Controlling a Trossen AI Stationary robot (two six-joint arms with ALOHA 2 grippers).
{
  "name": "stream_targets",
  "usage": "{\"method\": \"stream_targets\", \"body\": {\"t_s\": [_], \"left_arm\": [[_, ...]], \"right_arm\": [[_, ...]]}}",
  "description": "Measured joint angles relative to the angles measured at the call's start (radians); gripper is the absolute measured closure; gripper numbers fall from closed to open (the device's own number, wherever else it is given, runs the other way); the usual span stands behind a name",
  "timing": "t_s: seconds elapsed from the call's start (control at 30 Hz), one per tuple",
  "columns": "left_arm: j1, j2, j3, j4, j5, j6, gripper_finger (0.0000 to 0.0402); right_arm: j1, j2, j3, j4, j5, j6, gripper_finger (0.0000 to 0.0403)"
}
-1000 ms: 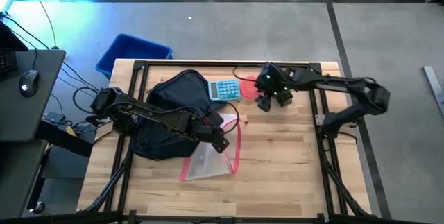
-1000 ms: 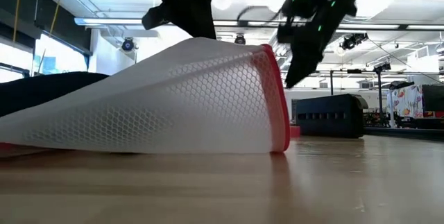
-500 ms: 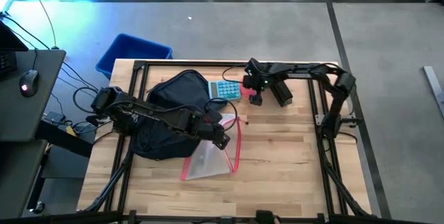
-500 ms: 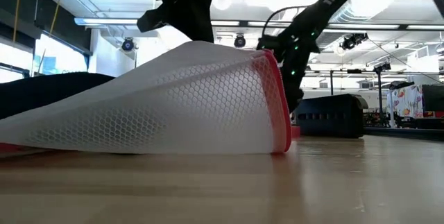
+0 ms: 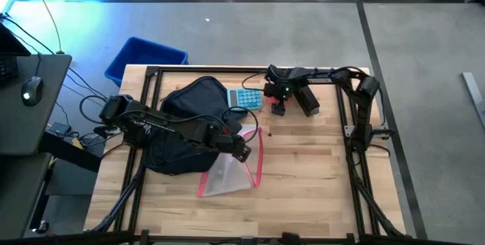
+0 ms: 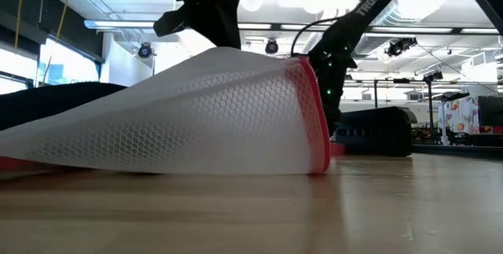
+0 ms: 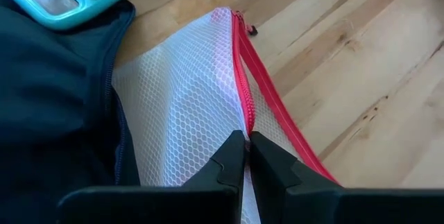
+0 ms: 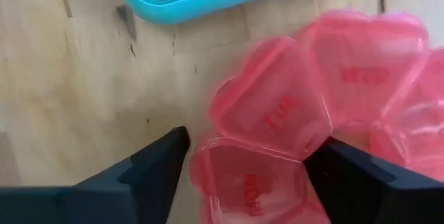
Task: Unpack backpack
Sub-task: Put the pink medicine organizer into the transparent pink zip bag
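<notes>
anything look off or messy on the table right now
Nothing spilled or damaged. The white mesh pouch lies askew, partly out of the backpack, its red zipper edge pinched by the shut left gripper. The right gripper straddles a pink pill organizer beside the teal calculator.

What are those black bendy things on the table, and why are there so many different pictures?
They are two robot arms. Each ends in jaws that pinch like fingers. One picture looks down from above, one peeks across the light wooden table at its own height, and two come from little cameras on the arms' wrists. On the table lie a big dark navy fabric backpack, a turquoise plastic calculator, a white mesh pouch with a red zipper and a pink plastic pill box shaped like petals. The left gripper has its jaws shut on the pouch's edge. The right gripper has its jaws open on either side of the pill box, holding nothing yet.
</notes>
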Motion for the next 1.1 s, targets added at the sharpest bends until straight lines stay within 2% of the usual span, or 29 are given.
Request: {"method": "stream_targets", "body": {"t_s": [0.1, 0.13, 0.37, 0.57, 0.67, 0.73, 0.83, 0.93, 1.1], "left_arm": [[0.000, 0.000, 0.000, -0.012, -0.003, 0.000, 0.0402], [0.000, 0.000, 0.000, -0.021, -0.004, 0.000, 0.0402], [0.000, -0.001, 0.000, -0.060, -0.026, 0.015, 0.0402], [0.000, -0.001, 0.000, -0.050, -0.030, 0.083, 0.0402], [-0.001, -0.001, 0.000, -0.036, -0.028, 0.126, 0.0402], [0.000, -0.002, 0.000, -0.011, -0.023, 0.157, 0.0402], [-0.002, -0.001, 0.000, 0.048, -0.001, 0.204, 0.0402], [-0.003, -0.001, 0.000, 0.133, 0.046, 0.260, 0.0402], [-0.009, -0.001, 0.000, 0.205, 0.117, 0.346, 0.0402]], "right_arm": [[0.013, -0.024, -0.004, -0.021, -0.005, 0.060, 0.0212], [0.018, -0.038, -0.008, -0.044, -0.015, 0.077, 0.0220], [0.093, -0.166, -0.008, -0.227, -0.057, 0.105, 0.0220], [0.263, -0.285, -0.009, -0.336, -0.238, 0.195, 0.0220], [0.382, -0.331, -0.009, -0.329, -0.407, 0.234, 0.0220], [0.467, -0.344, -0.008, -0.305, -0.478, 0.264, 0.0220], [0.584, -0.334, -0.008, -0.212, -0.479, 0.319, 0.0220], [0.663, -0.300, -0.008, -0.023, -0.473, 0.380, 0.0220], [0.721, -0.215, -0.007, 0.187, -0.362, 0.383, 0.0220]]}}
